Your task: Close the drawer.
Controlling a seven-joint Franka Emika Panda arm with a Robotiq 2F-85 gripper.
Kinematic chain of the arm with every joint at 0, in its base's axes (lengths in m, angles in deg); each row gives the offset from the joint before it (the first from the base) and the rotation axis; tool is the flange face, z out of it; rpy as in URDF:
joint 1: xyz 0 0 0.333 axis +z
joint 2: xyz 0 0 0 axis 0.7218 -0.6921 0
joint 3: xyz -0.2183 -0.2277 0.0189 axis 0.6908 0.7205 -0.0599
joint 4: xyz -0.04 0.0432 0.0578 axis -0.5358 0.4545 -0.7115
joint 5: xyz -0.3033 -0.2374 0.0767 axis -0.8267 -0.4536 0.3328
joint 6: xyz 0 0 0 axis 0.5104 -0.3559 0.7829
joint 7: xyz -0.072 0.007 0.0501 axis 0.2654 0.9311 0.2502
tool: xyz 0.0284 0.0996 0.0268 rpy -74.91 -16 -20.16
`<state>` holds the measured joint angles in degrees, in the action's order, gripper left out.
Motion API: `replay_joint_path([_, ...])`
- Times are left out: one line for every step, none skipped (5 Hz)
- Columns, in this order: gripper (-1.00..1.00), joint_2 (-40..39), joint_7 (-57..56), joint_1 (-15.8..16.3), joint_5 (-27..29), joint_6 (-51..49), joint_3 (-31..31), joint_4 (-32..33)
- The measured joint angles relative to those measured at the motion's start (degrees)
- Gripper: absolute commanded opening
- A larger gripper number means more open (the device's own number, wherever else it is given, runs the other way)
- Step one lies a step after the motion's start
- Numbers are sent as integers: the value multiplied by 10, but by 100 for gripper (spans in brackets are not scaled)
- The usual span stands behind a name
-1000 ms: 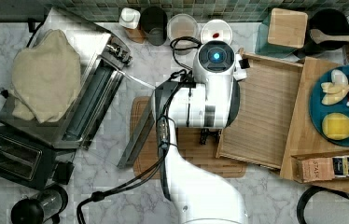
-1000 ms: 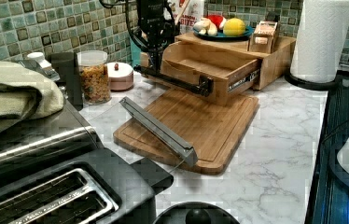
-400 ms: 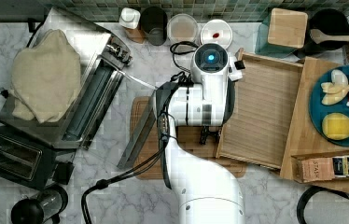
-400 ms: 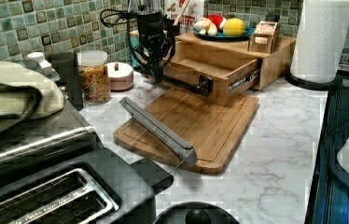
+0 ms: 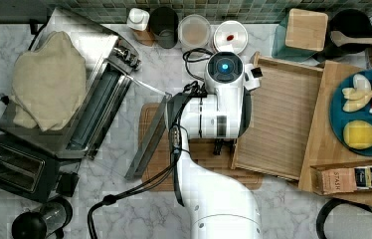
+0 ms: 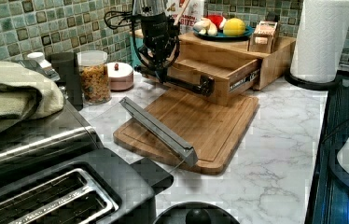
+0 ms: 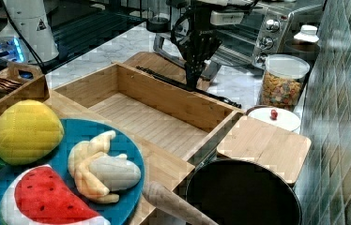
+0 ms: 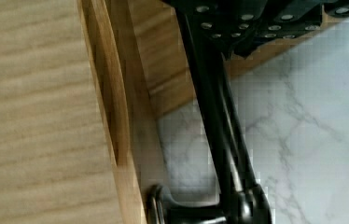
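Note:
The drawer (image 5: 278, 119) is a shallow light bamboo tray with a striped floor, pulled well out of its bamboo box (image 6: 275, 58). It is empty inside (image 7: 145, 117). A black bar handle (image 6: 186, 83) runs along its front face, clear of the wood (image 8: 219, 140). My gripper (image 6: 158, 74) points straight down near the middle of that handle, just outside the drawer front (image 7: 192, 79). In the top view the arm's wrist (image 5: 224, 67) covers the gripper and most of the handle. The wrist view has the drawer's front wall (image 8: 116, 116) right beside the bar.
A browner cutting board (image 6: 196, 126) lies under and in front of the drawer, with a grey metal bar (image 6: 156, 130) across it. A cereal jar (image 6: 93, 77) and a lidded dish (image 6: 119, 74) stand behind the gripper. Toy fruit on a blue plate (image 5: 368, 112) tops the box.
The gripper has come down from above the drawer's rim to the handle at its front. In the top view the wrist shifted slightly left and down. The drawer has not moved.

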<state>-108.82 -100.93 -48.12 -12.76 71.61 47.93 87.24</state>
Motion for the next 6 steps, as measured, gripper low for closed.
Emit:
replay_joint_path([-100, 3, -8, 0, -2, -1, 0, 3])
replay_joint_path([-100, 4, -65, -3, -5, -2, 0, 4])
replay_joint_path([-100, 3, -158, -12, -17, -7, -1, 2])
replay_joint_path([-100, 3, -243, -27, -22, -7, 3, 1])
replay_joint_path([-100, 4, -271, -60, -22, -14, 0, 0])
replay_joint_path([-100, 1, -309, -86, -22, -20, 19, -6])
